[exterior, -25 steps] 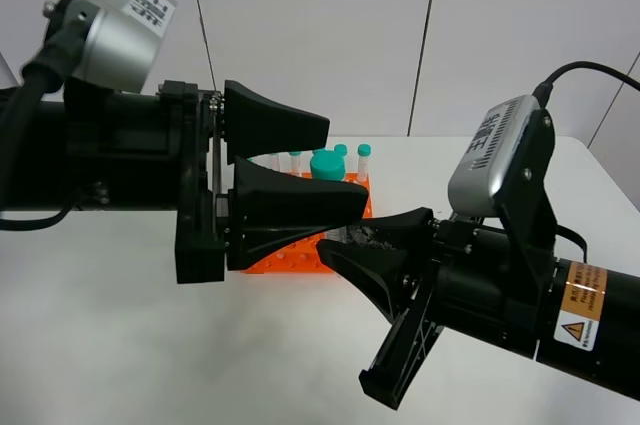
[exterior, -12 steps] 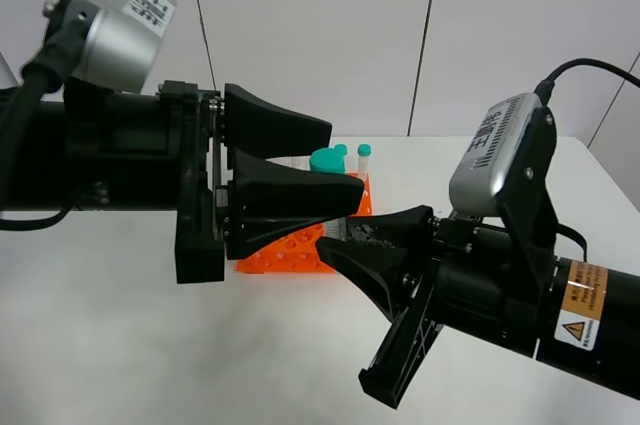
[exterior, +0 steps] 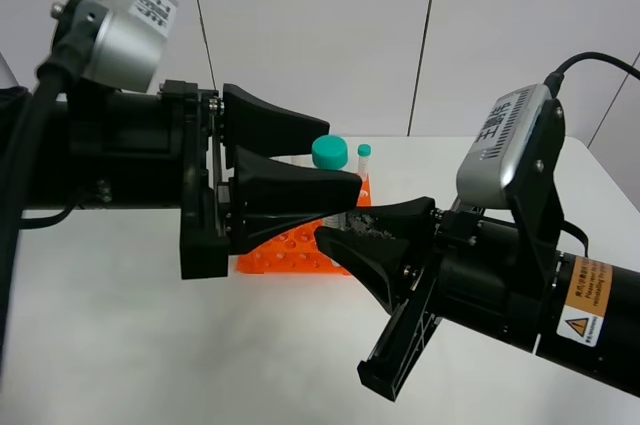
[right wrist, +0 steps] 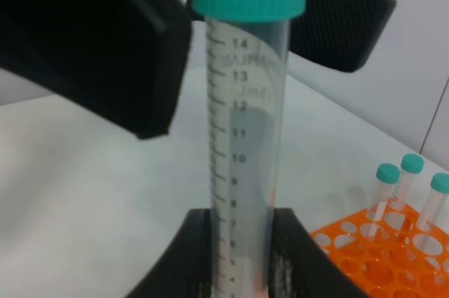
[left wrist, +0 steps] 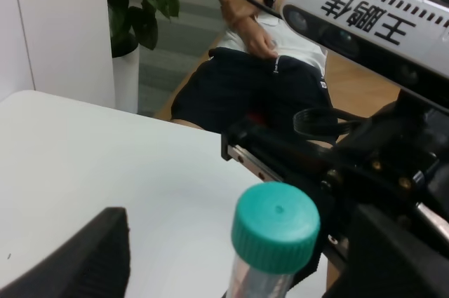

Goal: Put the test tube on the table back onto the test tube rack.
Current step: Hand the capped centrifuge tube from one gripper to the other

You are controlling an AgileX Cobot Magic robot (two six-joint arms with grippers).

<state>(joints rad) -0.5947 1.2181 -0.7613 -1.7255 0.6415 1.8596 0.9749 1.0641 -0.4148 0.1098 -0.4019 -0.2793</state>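
Since a second earlier, the left gripper [exterior: 343, 157] had narrowed its jaws, and the test tube [exterior: 330, 152] had risen a little, so its teal cap stood clear above that gripper's lower finger in the high view. The tube was off the table [exterior: 120, 345], upright in mid-air in front of the orange test tube rack [exterior: 290, 250]. The right gripper [exterior: 355, 233] was clamped tight on the lower part of its barrel. That low grip left the graduated upper barrel and the cap bare, probably so the other arm had something to take. The left gripper's fingers [left wrist: 70, 256] flanked the cap at a middling width. The left wrist view showed a gap on each side, so they bracketed the tube without yet pinching it. This looked like a handover from right to left, perhaps because a grip near the cap would leave the pointed end free to drop into a hole. The rack sat on the table behind both arms, with other capped tubes [right wrist: 410, 179] standing along its far side and open holes nearer the grippers.
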